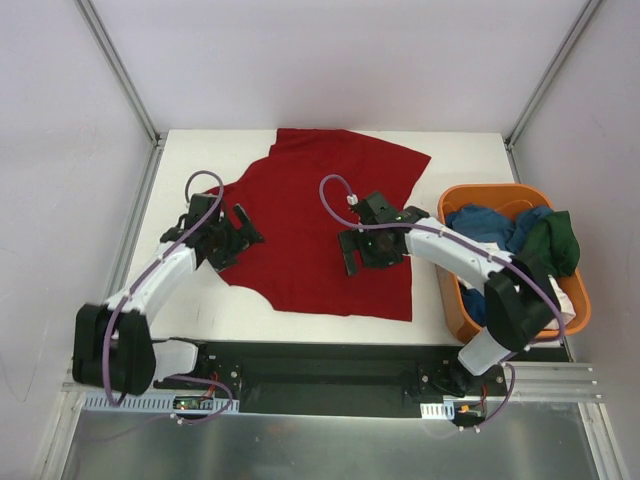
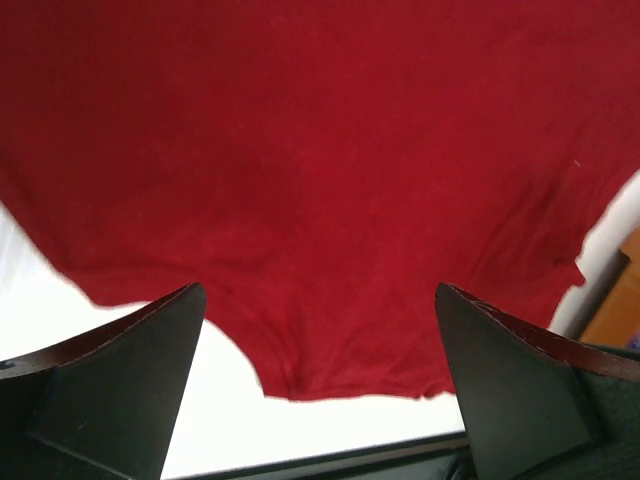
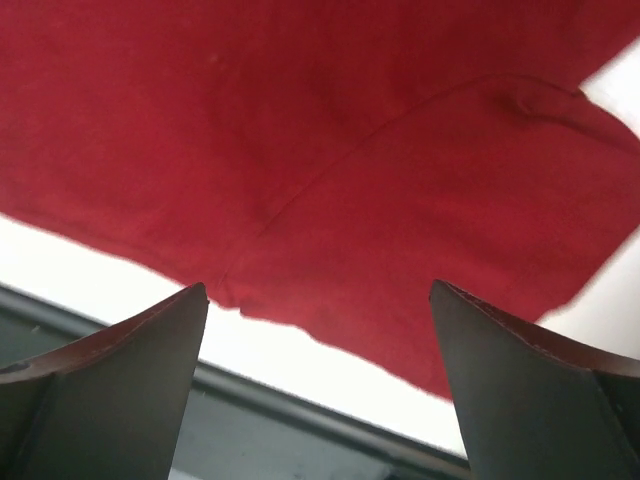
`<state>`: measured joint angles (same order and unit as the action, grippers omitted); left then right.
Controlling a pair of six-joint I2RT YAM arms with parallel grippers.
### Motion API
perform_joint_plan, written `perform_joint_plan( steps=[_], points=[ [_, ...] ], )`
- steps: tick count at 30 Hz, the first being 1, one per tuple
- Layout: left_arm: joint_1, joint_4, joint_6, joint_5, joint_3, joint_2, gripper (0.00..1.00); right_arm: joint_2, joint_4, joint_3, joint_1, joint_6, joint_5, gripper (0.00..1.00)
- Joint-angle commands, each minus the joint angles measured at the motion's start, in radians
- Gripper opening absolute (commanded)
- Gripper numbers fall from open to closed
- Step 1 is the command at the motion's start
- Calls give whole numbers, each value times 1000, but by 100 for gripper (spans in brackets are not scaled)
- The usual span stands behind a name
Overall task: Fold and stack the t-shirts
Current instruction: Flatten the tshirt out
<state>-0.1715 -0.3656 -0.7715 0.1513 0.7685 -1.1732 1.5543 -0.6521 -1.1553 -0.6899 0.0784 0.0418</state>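
Cloth handling comes first: the red shirt [image 1: 310,220] lies spread on the white surface [image 1: 200,160], its far edge reaching the back, its near edge short of the arm bases. The left fingers [image 2: 130,380] hang spread wide over the shirt's left edge and hold nothing. The right fingers [image 3: 520,380] are equally wide and empty, over the cloth's near right part, where a seam shows beneath them.

The step looks like taking hold for a fold. To do it well, each pair should come down at an edge rather than mid-cloth, pinch a single layer, and both sides should lift and carry together so the fold lands straight. The cloth sits skewed, with a ragged left outline, so smoothing may be needed first.

The orange basket [image 1: 455,310] stands just right of the shirt, holding a blue shirt [image 1: 485,225] and a green shirt [image 1: 555,245]. The right arm reaches in over it, so a wide elbow swing could knock it.
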Motion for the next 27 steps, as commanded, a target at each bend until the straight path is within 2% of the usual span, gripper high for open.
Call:
perform_joint_plan(
  steps=[1, 7, 10, 13, 15, 18, 23, 27],
  points=[
    [-2, 125, 3, 62, 51, -182, 99, 99, 109, 19, -3, 29, 21, 97],
    [13, 129, 14, 102, 152, -411, 99, 173, 149, 35, -57, 35, 46, 97],
    [49, 129, 17, 71, 153, -448, 99, 190, 152, 23, -167, 17, 61, 97],
    [93, 129, 28, 38, 149, -453, 99, 233, 190, -9, -247, 17, 144, 97],
    [134, 128, 41, 28, 153, -465, 99, 286, 252, -41, -284, 20, 262, 97],
    [197, 125, 55, 4, 179, -505, 99, 392, 302, -159, -353, 9, 381, 97],
    [277, 122, 84, 16, 282, -578, 99, 553, 319, -468, -421, -26, 567, 97],
    [287, 123, 130, 88, 377, -600, 99, 603, 287, -618, -431, -51, 587, 97]
  ],
)
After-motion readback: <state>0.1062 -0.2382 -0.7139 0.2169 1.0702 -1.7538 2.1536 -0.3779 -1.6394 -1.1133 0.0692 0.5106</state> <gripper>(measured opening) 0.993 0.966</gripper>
